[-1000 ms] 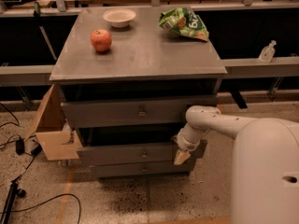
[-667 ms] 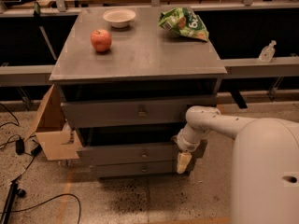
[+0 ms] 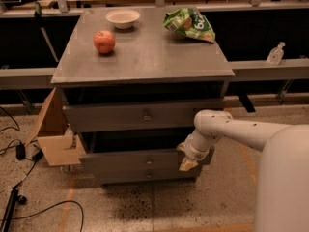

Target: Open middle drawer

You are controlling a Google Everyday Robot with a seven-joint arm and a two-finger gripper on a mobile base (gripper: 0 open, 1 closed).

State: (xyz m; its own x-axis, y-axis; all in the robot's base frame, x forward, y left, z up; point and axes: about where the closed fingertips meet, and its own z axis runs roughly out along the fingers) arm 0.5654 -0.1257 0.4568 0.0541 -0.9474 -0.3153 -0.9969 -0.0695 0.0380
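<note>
The middle drawer (image 3: 145, 161) lies below the bench (image 3: 145, 62) top, long axis left-right, knob facing the camera. The gripper (image 3: 187, 162) sits at its right end; whether it holds anything, I cannot tell.

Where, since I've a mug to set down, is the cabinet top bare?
The front half of the cabinet top, ahead of apple and chip bag; bowl crowds the back. The gripper is low, at middle drawer's right end.

We see a dim, warm-toned scene lit from above: the cabinet top (image 3: 145, 62) carries a soft sheen, and the apple (image 3: 104, 41) casts a small shadow. Deep shadow fills the gaps above the drawers. The gripper (image 3: 188, 162) shows pale by the right end of the middle drawer (image 3: 125, 160).
</note>
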